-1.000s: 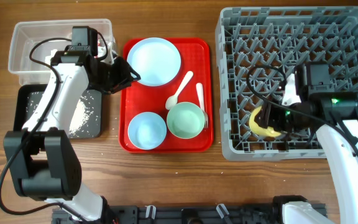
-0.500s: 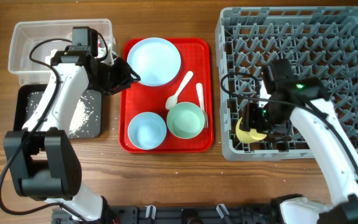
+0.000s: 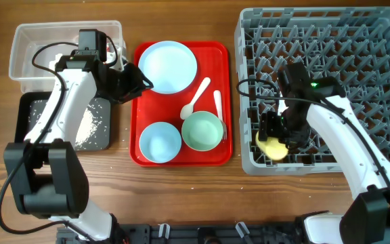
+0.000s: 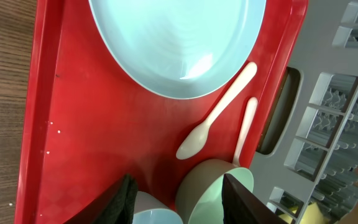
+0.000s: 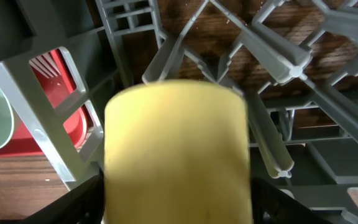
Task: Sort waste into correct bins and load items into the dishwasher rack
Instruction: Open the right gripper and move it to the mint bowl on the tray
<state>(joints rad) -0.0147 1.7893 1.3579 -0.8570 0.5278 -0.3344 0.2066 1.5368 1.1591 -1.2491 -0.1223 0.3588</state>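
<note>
My right gripper [image 3: 277, 134] is part open around the small yellow cup [image 3: 271, 146] and is letting it go low in the front-left corner of the grey dishwasher rack [image 3: 357, 41]. In the right wrist view the cup [image 5: 176, 143] fills the gap between my fingers among the pegs [image 5: 272, 56]. My left gripper [image 3: 138, 81] is open and empty over the red tray's left part, beside the pale blue plate [image 3: 168, 66]. The blue bowl [image 3: 160, 142], mint-green bowl [image 3: 202, 131], white spoon [image 3: 195, 99] and fork [image 3: 219, 112] lie on the tray. In the left wrist view the open fingers [image 4: 185, 205] frame both bowls.
The flat red tray [image 3: 215, 51] sits mid-table. The clear tub [image 3: 32, 41] stands at the far left, holding white tissue. The black tray [image 3: 29, 108] in front of it holds rice scraps [image 3: 80, 125]. Bare wood lies between the red tray and the rack.
My right arm has carried the yellow cup leftward to the rack's front-left corner. The left arm has not moved.
</note>
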